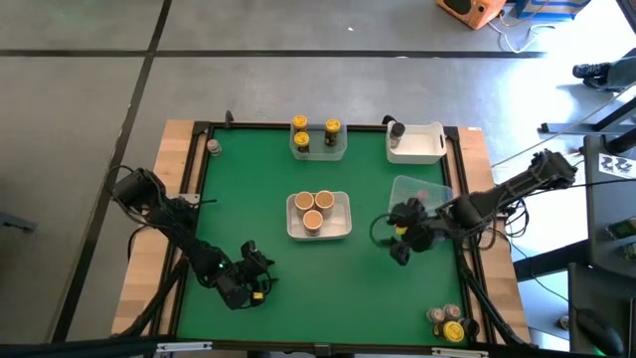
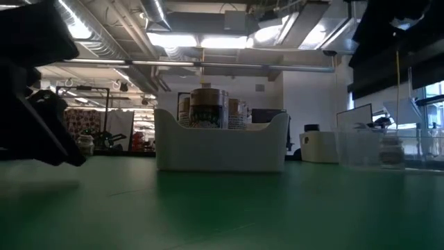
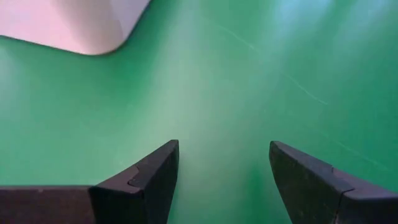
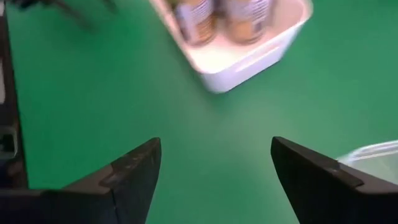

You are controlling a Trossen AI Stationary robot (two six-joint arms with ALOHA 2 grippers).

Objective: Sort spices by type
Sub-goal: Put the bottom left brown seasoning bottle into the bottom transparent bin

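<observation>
Both grippers, left (image 1: 260,270) and right (image 1: 402,242), hung open and empty, since tan-capped cylindrical spice jars (image 1: 316,208) already sat grouped in a white rectangular plastic tub (image 1: 343,227).

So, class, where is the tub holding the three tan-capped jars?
In the high view the white tub sits mid-table, between the left gripper and right gripper.

Left gripper (image 1: 260,270) sits at the frame's lower left, fingers apart, empty; right gripper (image 1: 402,239) at centre right, likewise spread and empty.
</observation>
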